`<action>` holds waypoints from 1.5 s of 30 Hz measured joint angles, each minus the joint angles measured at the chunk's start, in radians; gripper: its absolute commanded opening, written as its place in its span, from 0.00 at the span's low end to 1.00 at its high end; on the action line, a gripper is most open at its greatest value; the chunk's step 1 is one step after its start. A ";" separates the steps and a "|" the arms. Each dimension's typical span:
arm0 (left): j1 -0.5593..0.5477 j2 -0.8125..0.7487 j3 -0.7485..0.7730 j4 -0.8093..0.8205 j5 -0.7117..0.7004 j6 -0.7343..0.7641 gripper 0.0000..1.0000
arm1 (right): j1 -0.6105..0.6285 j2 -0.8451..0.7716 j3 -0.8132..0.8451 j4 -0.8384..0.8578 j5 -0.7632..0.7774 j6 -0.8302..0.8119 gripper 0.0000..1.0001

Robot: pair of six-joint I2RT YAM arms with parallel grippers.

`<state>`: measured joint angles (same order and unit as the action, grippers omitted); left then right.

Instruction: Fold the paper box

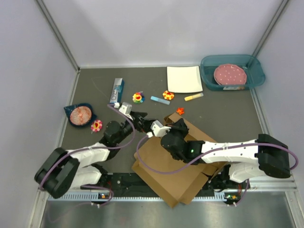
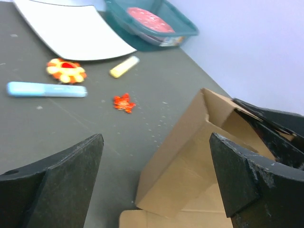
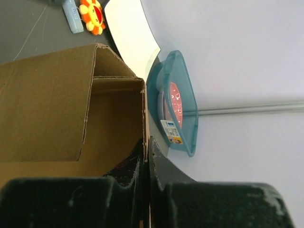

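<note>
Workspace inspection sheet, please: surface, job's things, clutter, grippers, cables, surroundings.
Surface: dark grey table, a few pale specks.
Job's things: cardboard box, partly folded, one wall raised at its far end.
Clutter: white plate; teal tub holding a pink disc; blue carton; dark bowl; flower toys; blue stick; yellow stick.
Grippers: left gripper open, near the raised wall; right gripper shut on a box wall's edge.
Cables: purple cable hangs from the right arm above the box.
Surroundings: pale walls on three sides.
</note>
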<state>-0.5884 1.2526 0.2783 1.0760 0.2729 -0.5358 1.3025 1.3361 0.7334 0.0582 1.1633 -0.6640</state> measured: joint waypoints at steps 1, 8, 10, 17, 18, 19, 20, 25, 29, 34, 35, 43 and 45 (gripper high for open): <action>-0.006 -0.037 0.000 -0.047 -0.037 0.015 0.99 | 0.000 0.000 0.000 0.001 -0.001 0.000 0.00; -0.008 -0.220 0.029 -0.497 -0.456 -0.074 0.99 | 0.000 0.000 0.000 0.005 -0.005 -0.001 0.00; 0.022 -0.241 0.044 -0.590 -0.476 -0.098 0.95 | 0.001 0.000 0.000 0.006 -0.005 -0.001 0.00; 0.024 -0.253 0.051 -0.629 -0.352 -0.026 0.92 | 0.002 0.000 0.000 0.008 -0.005 -0.001 0.00; 0.010 -0.224 0.053 -0.610 -0.329 -0.009 0.91 | 0.002 0.000 0.000 0.008 -0.005 -0.002 0.00; -0.006 -0.199 0.053 -0.595 -0.309 0.003 0.91 | 0.002 0.000 0.000 0.008 -0.005 -0.002 0.00; -0.032 -0.172 0.050 -0.576 -0.289 0.016 0.90 | 0.002 0.000 0.000 0.008 -0.005 -0.002 0.00; -0.136 -0.109 -0.078 -0.357 -0.262 0.056 0.88 | 0.003 -0.006 -0.001 0.006 -0.012 0.000 0.00; -0.148 -0.046 -0.132 -0.212 -0.272 0.068 0.84 | 0.005 -0.008 -0.001 0.008 -0.019 0.001 0.00; -0.158 0.075 -0.116 0.005 -0.262 0.095 0.79 | 0.005 -0.008 -0.001 0.012 -0.026 0.001 0.00; -0.159 0.098 -0.105 0.030 -0.259 0.098 0.79 | 0.005 -0.008 -0.001 0.013 -0.027 0.001 0.00; -0.172 0.244 0.000 0.126 -0.189 0.140 0.78 | 0.002 -0.008 -0.007 0.014 -0.010 -0.002 0.00; -0.187 0.266 0.014 0.137 -0.174 0.146 0.78 | 0.002 -0.007 -0.007 0.010 -0.004 -0.002 0.00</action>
<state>-0.7753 1.5188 0.2928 1.2125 0.0994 -0.3901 1.3041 1.3293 0.7265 0.0681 1.1595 -0.6659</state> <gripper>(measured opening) 0.782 0.009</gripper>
